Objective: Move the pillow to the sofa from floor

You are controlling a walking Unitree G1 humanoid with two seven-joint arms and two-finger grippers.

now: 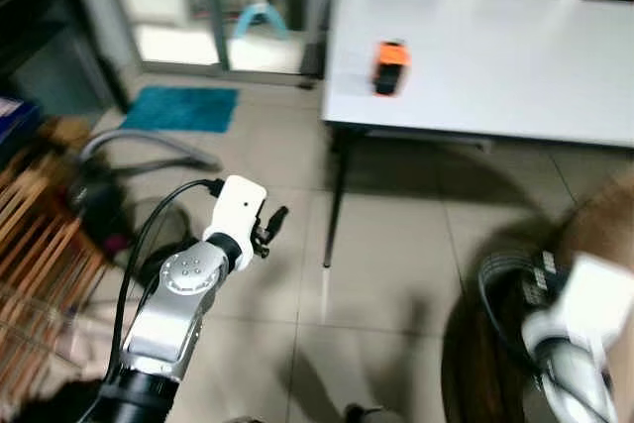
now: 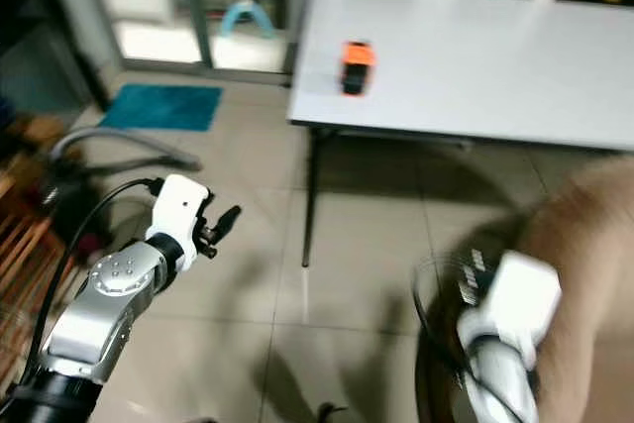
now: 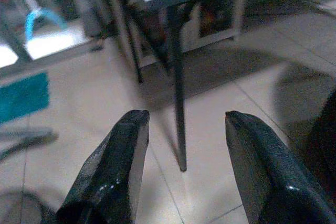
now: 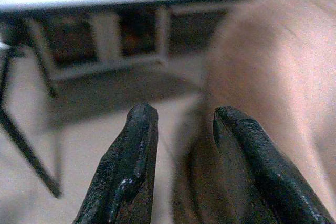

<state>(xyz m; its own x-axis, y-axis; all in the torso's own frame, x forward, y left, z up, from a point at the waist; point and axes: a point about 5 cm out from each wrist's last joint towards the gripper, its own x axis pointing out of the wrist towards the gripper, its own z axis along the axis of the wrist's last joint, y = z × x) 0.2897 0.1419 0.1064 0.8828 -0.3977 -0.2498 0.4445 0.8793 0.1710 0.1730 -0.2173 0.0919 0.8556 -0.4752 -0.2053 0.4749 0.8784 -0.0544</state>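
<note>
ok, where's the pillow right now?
No pillow is in view; the tan sofa is low on the robot's right in the head views, beside the right gripper, just in front of the white table.

Tan sofa [image 2: 584, 245], soft and rounded, blurred — at the robot's right, low beside the white table [image 2: 475, 47]

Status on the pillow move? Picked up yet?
Done: nothing visible yet. In hand: the right hand is open with the tan sofa just beside its fingers, not gripped. The left hand is open over bare tile near the table leg. Left: grasp, lift, carry to the sofa.
</note>
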